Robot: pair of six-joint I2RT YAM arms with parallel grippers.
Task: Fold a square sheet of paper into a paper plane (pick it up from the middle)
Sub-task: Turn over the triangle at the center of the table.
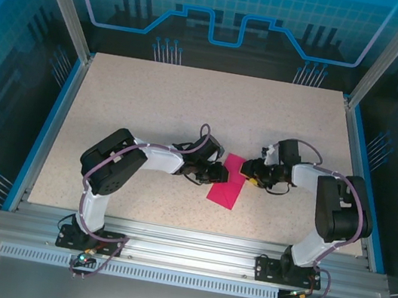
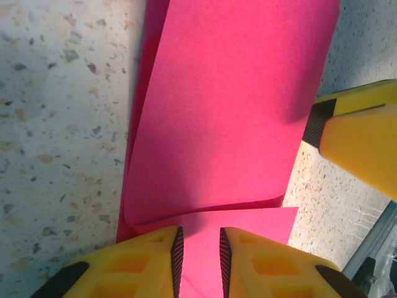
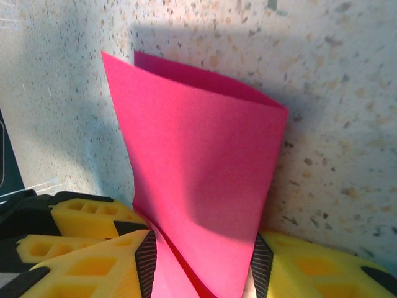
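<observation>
Plainly, paper [image 2: 229, 112] lies between left gripper's [image 2: 198, 256] jaws

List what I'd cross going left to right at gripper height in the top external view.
left arm → left gripper → folded pink paper → right gripper → right arm
</observation>
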